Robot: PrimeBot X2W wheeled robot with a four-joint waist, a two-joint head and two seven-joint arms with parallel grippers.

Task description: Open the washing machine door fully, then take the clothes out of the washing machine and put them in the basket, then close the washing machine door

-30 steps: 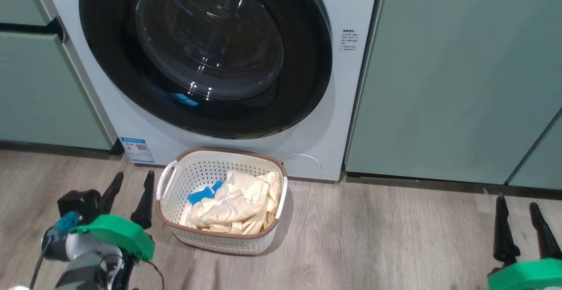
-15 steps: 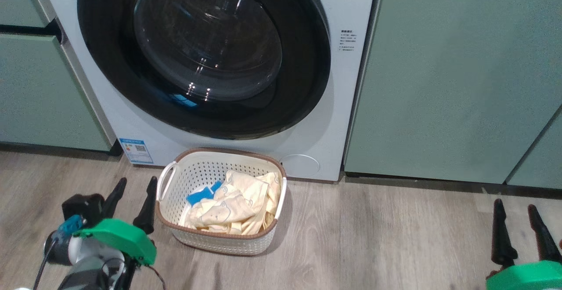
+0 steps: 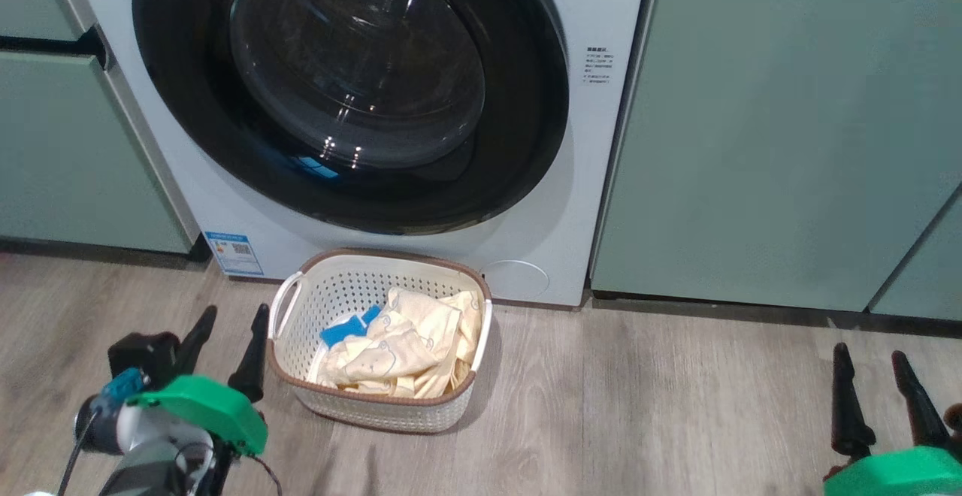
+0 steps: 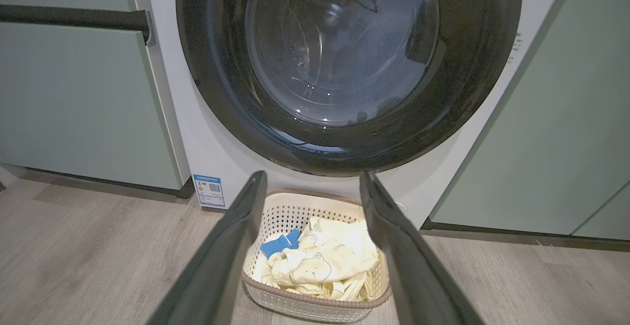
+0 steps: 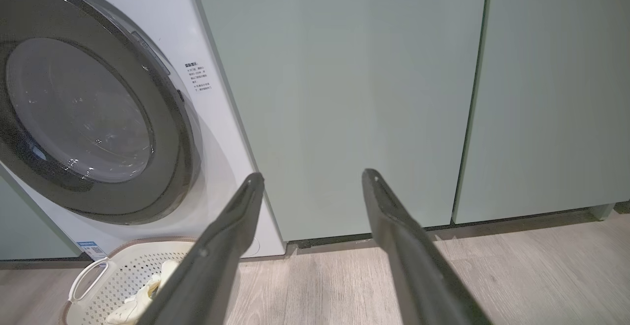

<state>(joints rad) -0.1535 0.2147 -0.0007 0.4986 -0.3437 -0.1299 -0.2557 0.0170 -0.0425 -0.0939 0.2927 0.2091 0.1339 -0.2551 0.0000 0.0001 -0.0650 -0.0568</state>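
While left fingers (image 3: pixel 250 357) gape empty beside the basket (image 3: pixel 376 412), seemingly clear of it, right fingers (image 3: pixel 845 406) gape likewise.

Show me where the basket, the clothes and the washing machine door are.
basket (image 3: pixel 376 412), head view, perforated near wall.
clothes (image 3: pixel 391 353), head view, middle of the cream garment.
washing machine door (image 3: pixel 522 128), head view, right side of black rim.

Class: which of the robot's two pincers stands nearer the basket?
The left pincer, close beside the basket; the right pincer stands far off on the basket's other side.
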